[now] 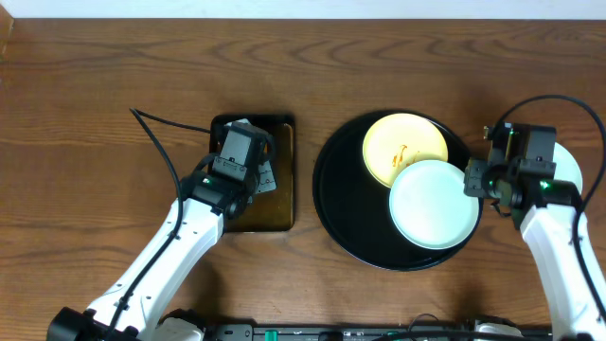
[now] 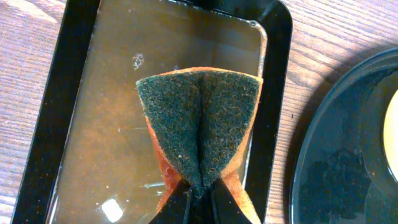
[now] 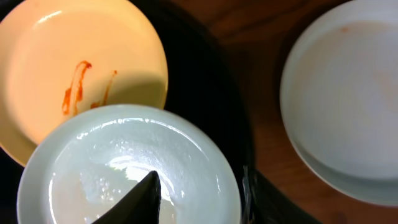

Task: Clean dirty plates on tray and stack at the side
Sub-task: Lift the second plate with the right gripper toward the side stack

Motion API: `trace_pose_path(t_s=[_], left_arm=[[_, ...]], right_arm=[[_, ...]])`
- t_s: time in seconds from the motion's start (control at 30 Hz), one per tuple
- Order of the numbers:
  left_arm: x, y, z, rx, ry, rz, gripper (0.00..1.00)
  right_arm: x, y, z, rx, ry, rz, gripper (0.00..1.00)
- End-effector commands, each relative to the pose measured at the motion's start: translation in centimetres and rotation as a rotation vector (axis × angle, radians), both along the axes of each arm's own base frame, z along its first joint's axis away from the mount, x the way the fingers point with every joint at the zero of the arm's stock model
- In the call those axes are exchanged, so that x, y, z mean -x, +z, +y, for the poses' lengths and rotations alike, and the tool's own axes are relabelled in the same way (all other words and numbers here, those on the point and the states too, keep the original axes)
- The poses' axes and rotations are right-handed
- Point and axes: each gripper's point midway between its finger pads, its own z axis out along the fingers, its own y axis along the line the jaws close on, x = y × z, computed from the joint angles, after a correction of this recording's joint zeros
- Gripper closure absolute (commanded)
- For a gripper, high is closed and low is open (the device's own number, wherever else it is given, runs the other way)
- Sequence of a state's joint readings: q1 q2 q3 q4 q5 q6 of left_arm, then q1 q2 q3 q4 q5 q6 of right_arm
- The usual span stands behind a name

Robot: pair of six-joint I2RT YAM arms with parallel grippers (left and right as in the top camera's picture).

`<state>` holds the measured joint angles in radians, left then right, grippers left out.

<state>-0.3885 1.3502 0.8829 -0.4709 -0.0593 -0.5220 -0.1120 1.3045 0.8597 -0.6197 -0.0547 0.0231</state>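
The black round tray (image 1: 341, 204) holds a pale yellow plate (image 1: 402, 142) with orange sauce smears (image 3: 78, 87). A mint-green plate (image 1: 431, 204) overlaps the yellow plate's near edge. My right gripper (image 1: 475, 180) is opening above the mint plate's right rim, with one finger (image 3: 152, 190) over its wet, glossy face (image 3: 124, 155). A second mint-green plate (image 3: 348, 93) rests on the bare wood to the right of the tray. My left gripper (image 2: 199, 202) is shut on a folded green-and-orange sponge (image 2: 199, 124) above the rectangular tray.
A rectangular dark tray (image 1: 284, 199) of brownish liquid (image 2: 106, 124) lies left of the round tray, whose rim (image 2: 311, 143) is close beside it. Wood-grain tabletop (image 1: 95, 114) surrounds both. A black cable (image 1: 161, 123) runs to the left arm.
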Motion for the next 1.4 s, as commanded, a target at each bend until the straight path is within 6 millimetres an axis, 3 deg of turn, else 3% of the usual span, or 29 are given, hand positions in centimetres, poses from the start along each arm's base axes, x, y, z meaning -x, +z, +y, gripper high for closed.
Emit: trace_pose_path(t_s=[0.0,0.3,0.53,0.67,0.83,1.37], left_arm=[[-0.2,0.2,0.4,-0.018,0.001,-0.011,0.92],[-0.2,0.2,0.4,-0.018,0.002,-0.011,0.92],[0.0,0.1,0.5,-0.022,0.001,-0.004,0.92],[0.0,0.1,0.5,-0.023,0.002,0.000,0.92],[0.0,0.1,0.5,-0.022,0.001,0.000,0.92],[0.1,0.1,0.5,-0.023,0.002,0.000,0.92]], right_arm=[[-1.1,-1.2,0.5,-0.023,0.102,0.013,0.49],[-1.2,-5.8,-0.4,-0.010,0.079,0.135,0.49],[-0.9,-8.1,-0.3,-0.022,0.080,0.199,0.52],[-0.4,-8.8,-0.2,-0.031,0.075,0.233,0.54],[0.9,-9.6,0.0,-0.060,0.042,0.297,0.71],[4.5,-9.5,3.6,-0.255,0.088,0.432,0.86]])
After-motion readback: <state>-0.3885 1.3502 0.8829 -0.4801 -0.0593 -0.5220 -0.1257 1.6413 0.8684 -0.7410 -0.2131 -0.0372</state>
